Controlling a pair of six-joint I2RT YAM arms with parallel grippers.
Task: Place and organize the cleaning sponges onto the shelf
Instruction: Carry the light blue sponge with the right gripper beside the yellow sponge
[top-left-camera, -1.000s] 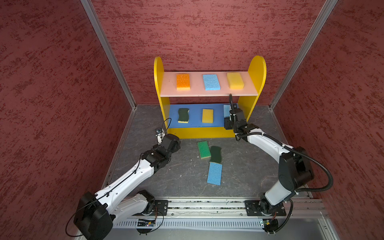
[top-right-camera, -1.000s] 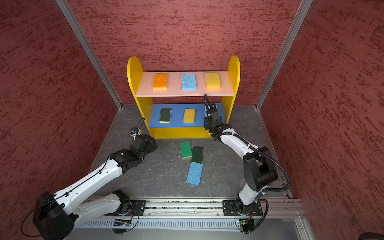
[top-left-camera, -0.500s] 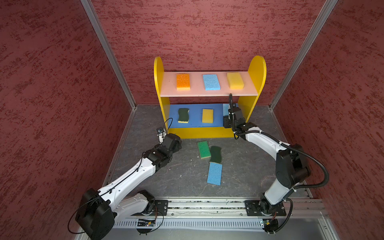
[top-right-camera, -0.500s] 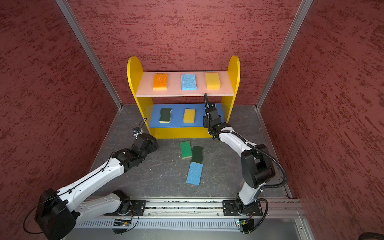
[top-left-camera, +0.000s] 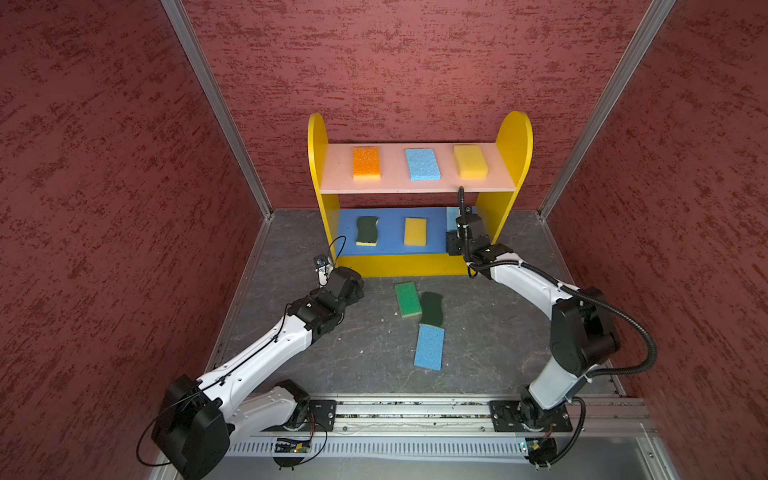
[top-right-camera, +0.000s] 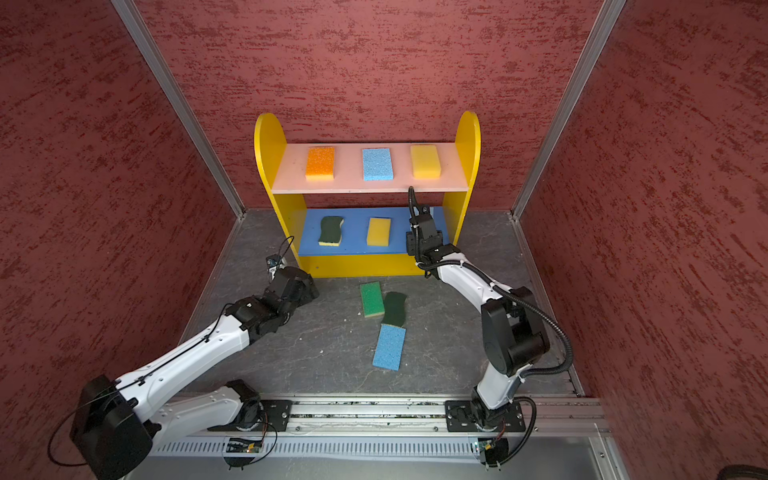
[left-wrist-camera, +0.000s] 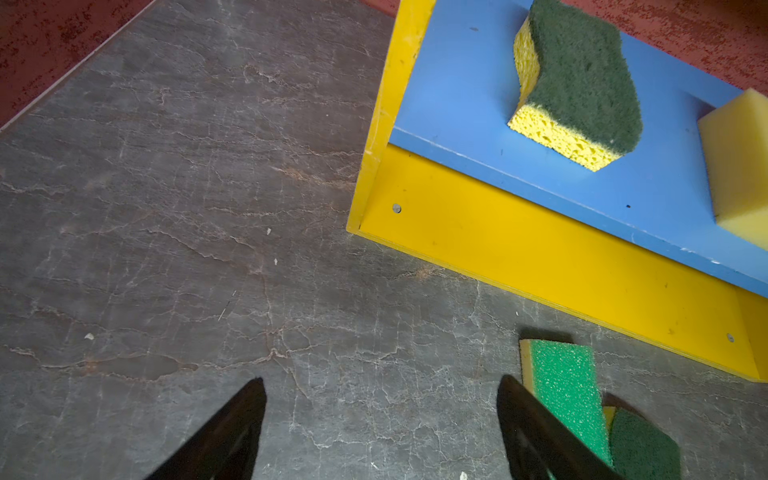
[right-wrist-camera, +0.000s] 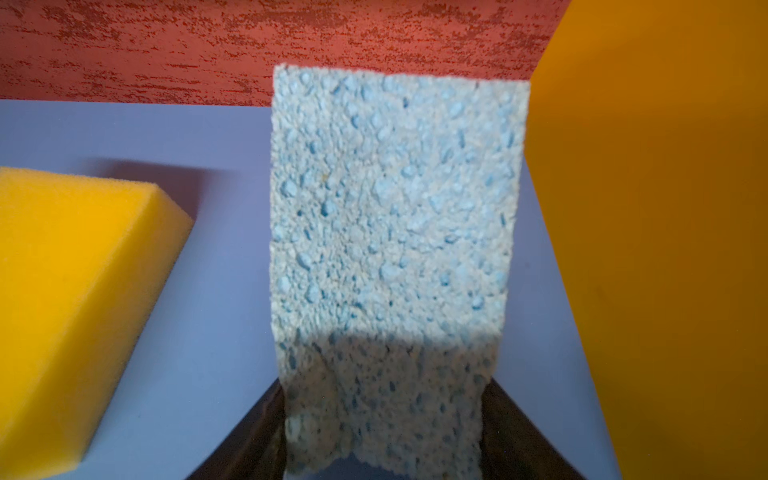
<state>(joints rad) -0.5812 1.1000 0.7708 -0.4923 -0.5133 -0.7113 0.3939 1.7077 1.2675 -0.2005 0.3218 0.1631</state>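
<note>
My right gripper (right-wrist-camera: 380, 415) pinches the near end of a light blue sponge (right-wrist-camera: 395, 208) over the blue board (right-wrist-camera: 187, 332) of the shelf (top-left-camera: 514, 141); the sponge sits in the gap between a yellow sponge (right-wrist-camera: 75, 291) and the yellow side panel (right-wrist-camera: 665, 208), nearer the panel; whether its underside rests on the board, I can't quite tell; my left gripper (left-wrist-camera: 380, 380) hangs wide open above bare floor (left-wrist-camera: 166, 208), one fingertip just beside the green-topped sponge (left-wrist-camera: 565, 390).

Right pincer (right-wrist-camera: 384, 384), holding the light blue sponge (right-wrist-camera: 390, 208), has edged deeper into the shelf (right-wrist-camera: 648, 208) — slightly.
</note>
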